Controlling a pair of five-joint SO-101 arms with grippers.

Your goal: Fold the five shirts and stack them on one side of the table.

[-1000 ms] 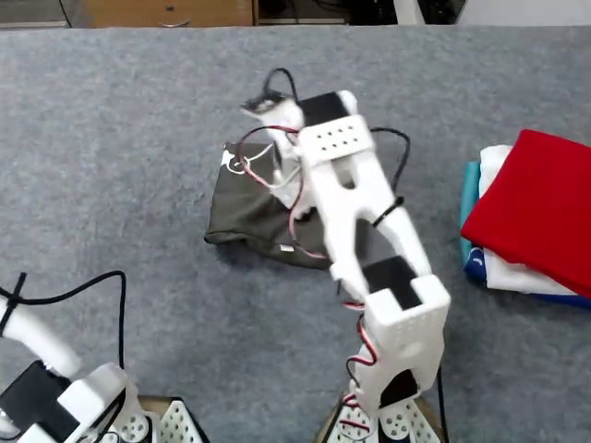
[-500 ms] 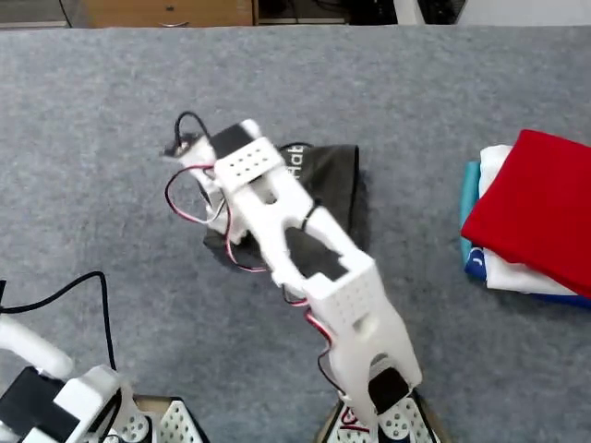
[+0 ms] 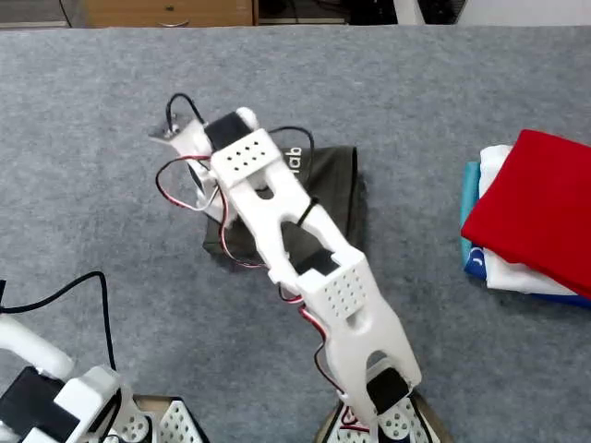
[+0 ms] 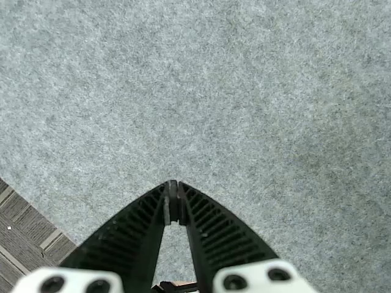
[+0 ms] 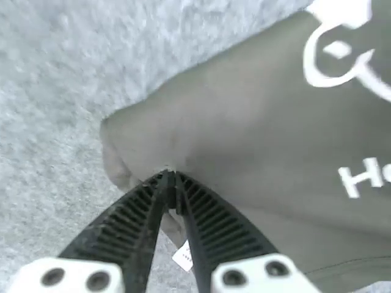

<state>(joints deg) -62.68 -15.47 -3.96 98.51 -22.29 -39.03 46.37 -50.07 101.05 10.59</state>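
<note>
over the edge of the olive shirt [image 5: 244, 122], right gripper [image 5: 171, 177] closed and empty

High view looks down from far above the table [image 3: 92, 120]; wrist views look down close; right wrist shares the dark shirt [image 3: 334, 189].

The dark green shirt [image 5: 244, 152] has white letters [image 5: 360, 177] and a round white sign [image 5: 333, 55] on it; the letters are cut off, so no whole word can be read; its small white tag [image 5: 183, 256] is too small to read.
</note>
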